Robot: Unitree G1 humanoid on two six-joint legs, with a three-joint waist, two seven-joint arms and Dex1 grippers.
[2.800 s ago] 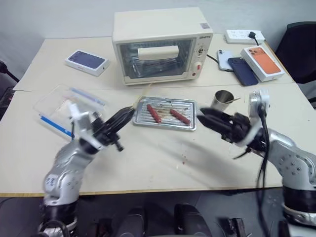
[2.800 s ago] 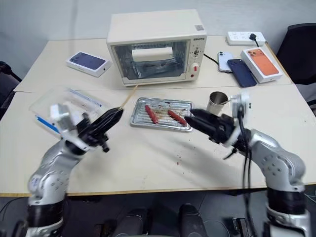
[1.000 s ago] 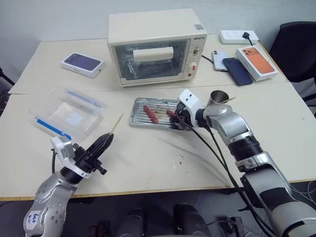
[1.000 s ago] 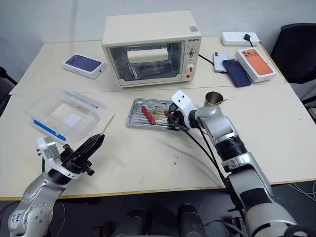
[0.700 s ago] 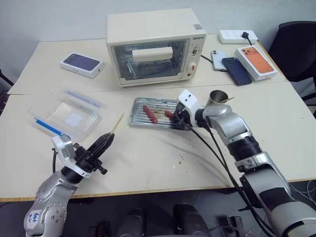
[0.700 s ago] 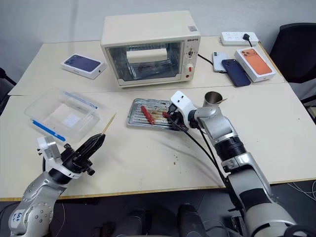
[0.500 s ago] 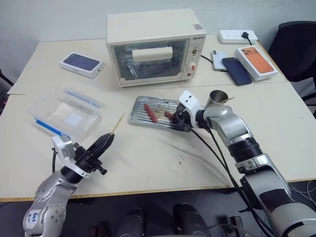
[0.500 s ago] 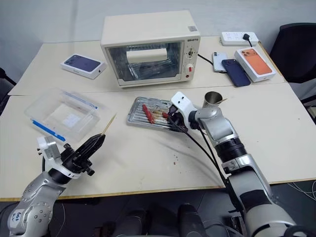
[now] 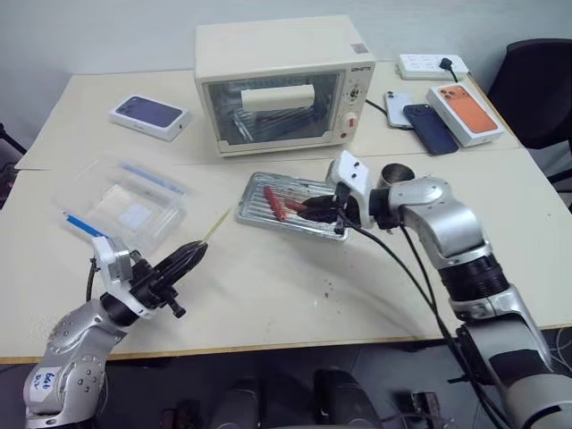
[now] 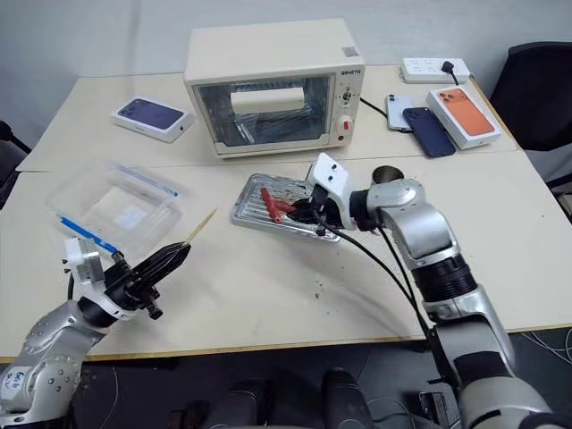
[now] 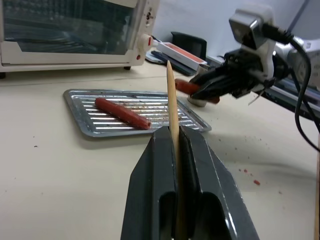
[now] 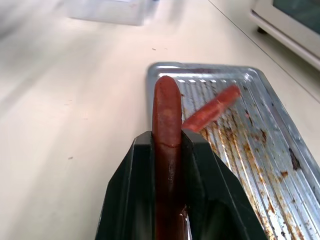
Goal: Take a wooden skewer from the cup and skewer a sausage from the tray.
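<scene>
Sausage (image 12: 166, 115) pinched lengthwise in right gripper (image 9: 315, 206), lifted above tray (image 9: 255, 206); skewer (image 11: 172, 100) clamped in left gripper (image 9: 188, 257), tip toward it. Line tip with sausage end, push straight along its axis

The tray (image 9: 295, 207) lies before the toaster oven (image 9: 279, 80), cup (image 9: 395, 176) right.

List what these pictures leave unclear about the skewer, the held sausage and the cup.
- Wooden skewer: its rear end is hidden between the left gripper fingers in the left wrist view.
- Held sausage: its back half is buried in the right gripper; the head views show it too small to judge the grip.
- Cup: the right arm covers most of it, so its contents cannot be told.
- Tray: cut off by the right wrist view's edge.
</scene>
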